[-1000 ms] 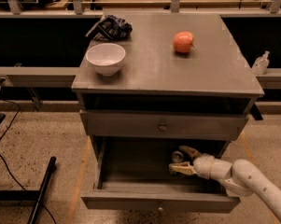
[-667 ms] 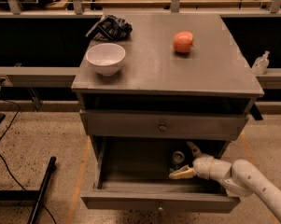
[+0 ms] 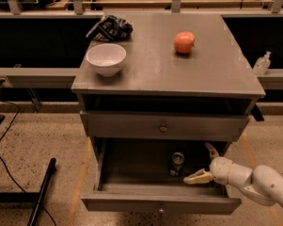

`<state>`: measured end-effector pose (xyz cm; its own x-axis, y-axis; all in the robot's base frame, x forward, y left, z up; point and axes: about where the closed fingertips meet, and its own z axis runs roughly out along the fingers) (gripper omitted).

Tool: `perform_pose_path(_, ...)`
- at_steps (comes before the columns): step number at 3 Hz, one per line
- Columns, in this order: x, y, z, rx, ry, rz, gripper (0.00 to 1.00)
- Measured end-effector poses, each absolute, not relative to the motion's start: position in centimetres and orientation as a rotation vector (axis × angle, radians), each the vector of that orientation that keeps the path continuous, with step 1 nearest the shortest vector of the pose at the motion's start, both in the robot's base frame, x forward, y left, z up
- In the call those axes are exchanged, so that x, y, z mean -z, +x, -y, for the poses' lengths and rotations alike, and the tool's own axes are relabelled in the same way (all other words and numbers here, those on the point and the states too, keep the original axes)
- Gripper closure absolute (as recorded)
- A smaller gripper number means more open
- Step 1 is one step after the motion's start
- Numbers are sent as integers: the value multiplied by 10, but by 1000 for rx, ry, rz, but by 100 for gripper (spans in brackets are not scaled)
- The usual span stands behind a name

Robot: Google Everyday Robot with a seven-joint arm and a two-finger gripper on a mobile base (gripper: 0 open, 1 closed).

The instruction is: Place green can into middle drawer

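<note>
Green can [image 3: 177, 162] stands in middle drawer [image 3: 160, 204]; end effector [image 3: 204, 165] just beside can, released. Remaining: retract.

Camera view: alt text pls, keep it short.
The green can stands upright in the open middle drawer, with the gripper open beside it, apart. A bowl, a fruit and a dark object sit on the cabinet top.

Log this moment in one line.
green can: upright in middle drawer | gripper: open, in drawer, right of can | step: release
</note>
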<state>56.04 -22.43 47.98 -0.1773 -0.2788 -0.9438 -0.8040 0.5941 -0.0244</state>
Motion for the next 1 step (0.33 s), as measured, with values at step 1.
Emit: perform_pose_path(1,-482,559,228,-600,-892,-1737,0)
